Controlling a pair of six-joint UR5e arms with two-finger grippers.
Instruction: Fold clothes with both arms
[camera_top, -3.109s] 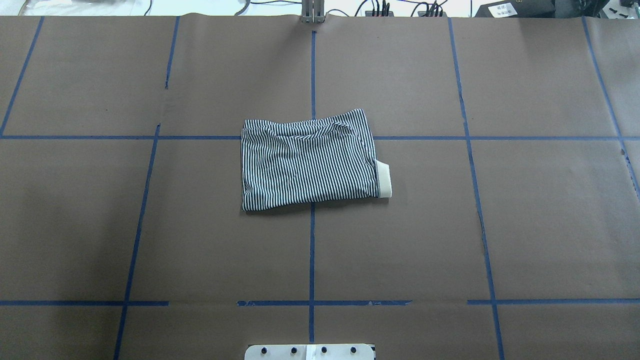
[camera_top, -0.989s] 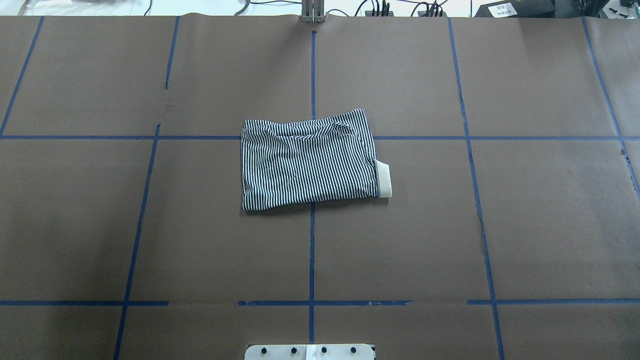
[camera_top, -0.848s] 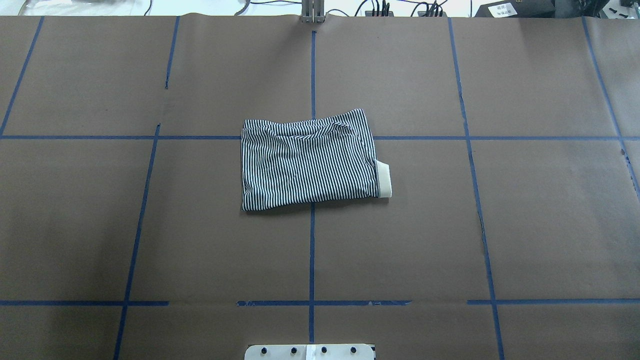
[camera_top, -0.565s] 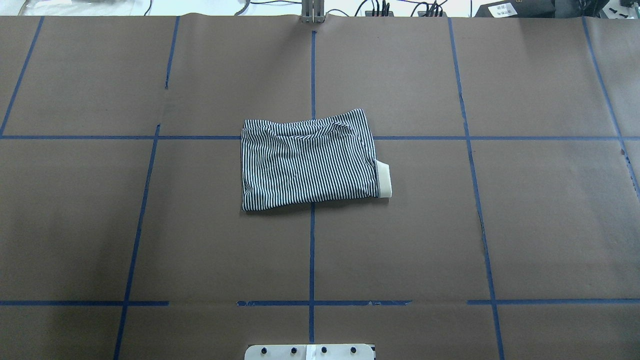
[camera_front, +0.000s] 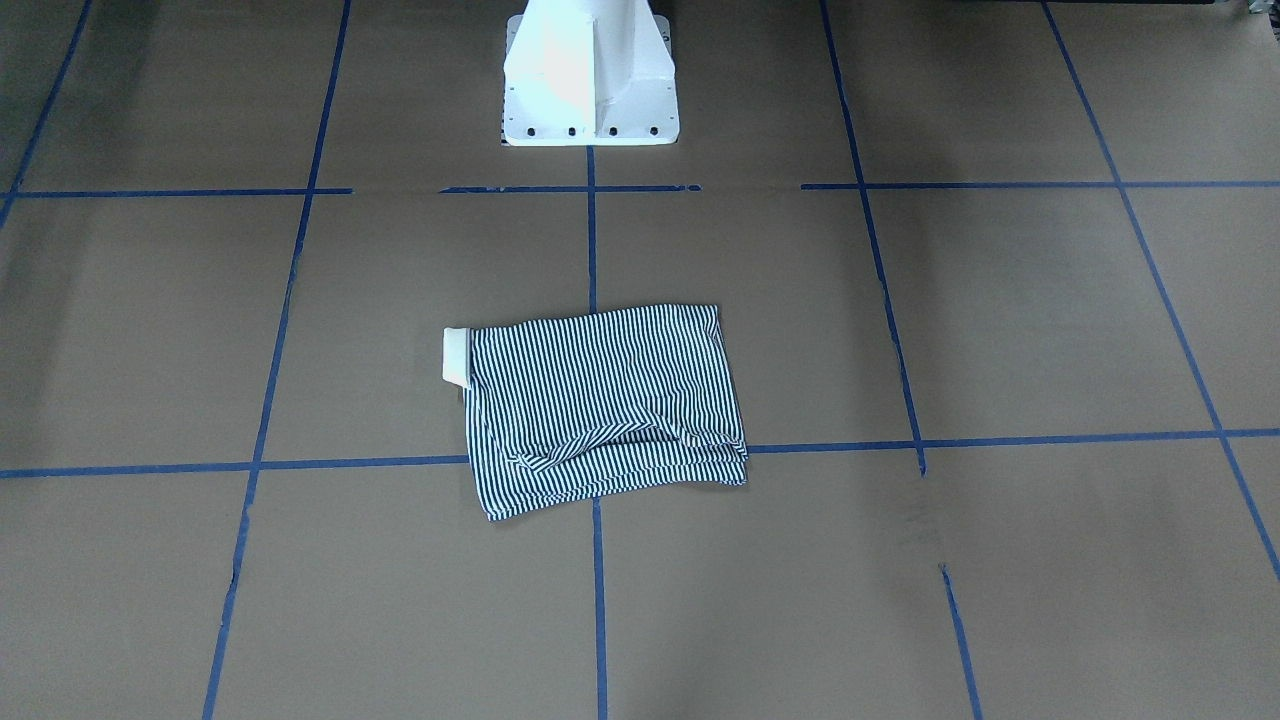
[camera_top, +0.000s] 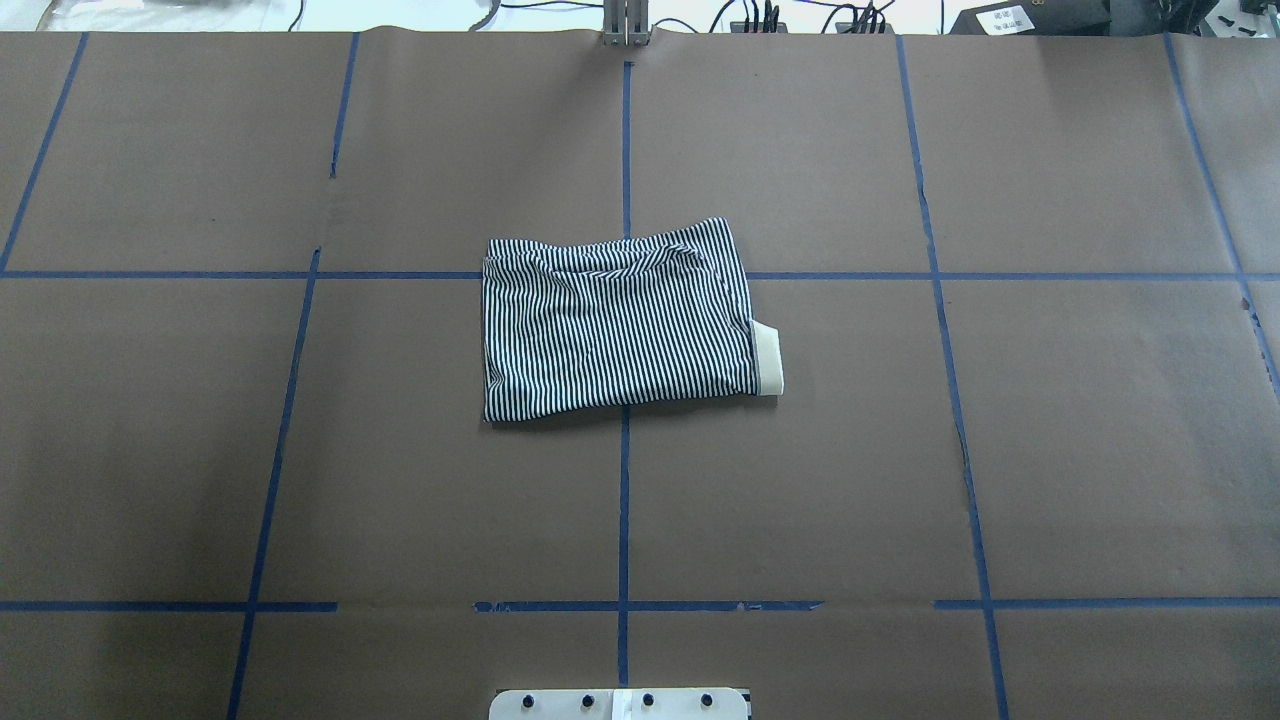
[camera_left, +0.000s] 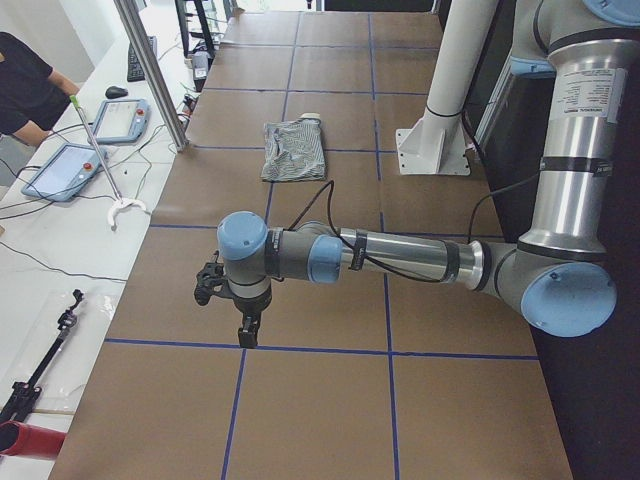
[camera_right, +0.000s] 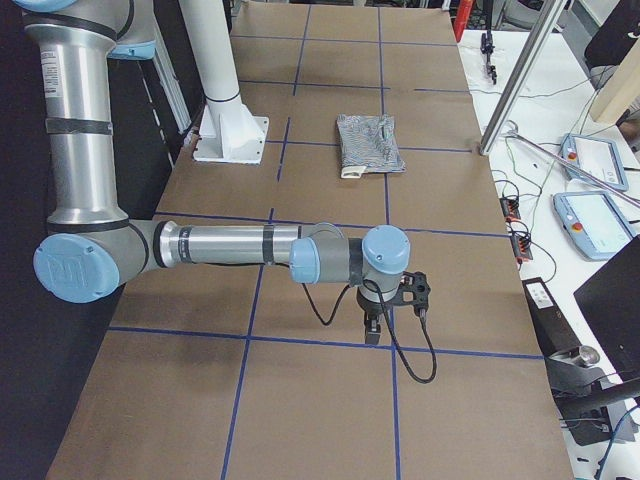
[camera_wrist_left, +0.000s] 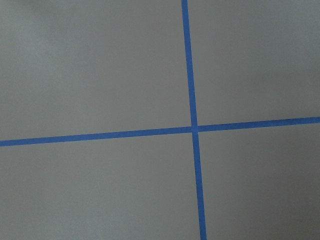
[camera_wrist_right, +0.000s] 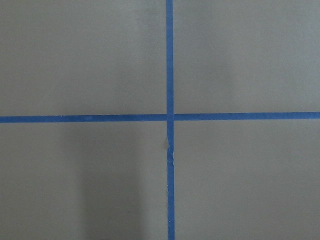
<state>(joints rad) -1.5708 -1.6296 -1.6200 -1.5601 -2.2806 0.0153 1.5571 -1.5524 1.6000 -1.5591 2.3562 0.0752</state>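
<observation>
Polo shirt (camera_top: 615, 325) is lying around the middle of the table (camera_top: 1000, 450), a touch nearer the far edge than the robot's edge. We'd call it pretty much folded: a compact striped rectangle, with the cream collar (camera_top: 767, 358) poking out on the side toward the table's right end. Its far edge looks a bit rumpled, so maybe one tidy-up is left, but that's just our guess.

Both arms are well apart from it. The left gripper (camera_left: 246, 335) hangs over the table toward the left end and the right gripper (camera_right: 371, 332) toward the right end. We can't tell if either is wide or narrow, since only the side views catch them.

Room-wise, there's brown surface on every side of the shirt. The white pedestal (camera_front: 588, 80) stands at the robot's edge and a metal post (camera_top: 625, 25) at the far edge.
</observation>
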